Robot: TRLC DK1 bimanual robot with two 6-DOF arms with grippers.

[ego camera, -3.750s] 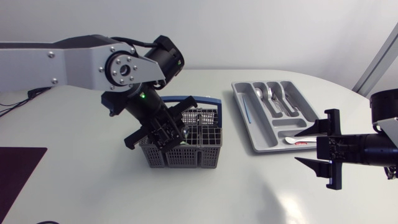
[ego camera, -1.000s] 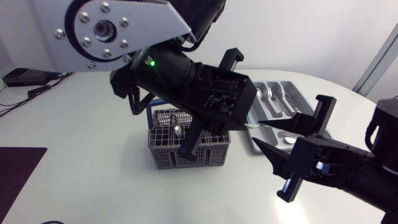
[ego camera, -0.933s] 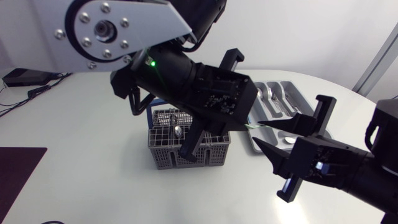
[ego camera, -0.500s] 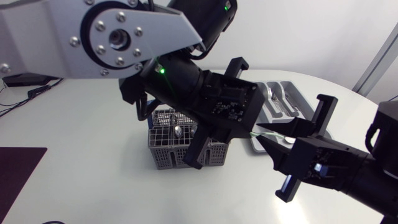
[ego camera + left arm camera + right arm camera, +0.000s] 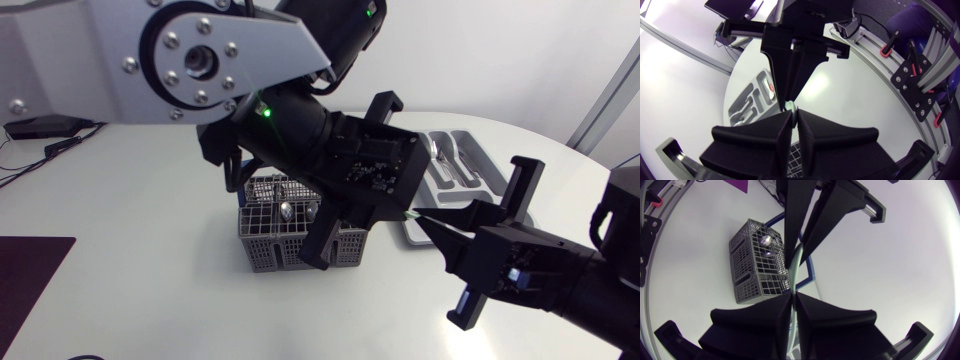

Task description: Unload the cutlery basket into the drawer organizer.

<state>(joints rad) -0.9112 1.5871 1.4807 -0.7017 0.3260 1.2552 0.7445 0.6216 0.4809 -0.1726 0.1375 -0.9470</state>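
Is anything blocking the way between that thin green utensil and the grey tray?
Nothing visible does. The left end effector and right end effector both grip the utensil in mid-air; the tray lies just beside them, only open air between.

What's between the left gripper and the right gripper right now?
A thin pale green stick bridges the left gripper and right gripper, both shut on it; clearest in the right wrist view.

Head overhead — opposed wrists; utensil shared
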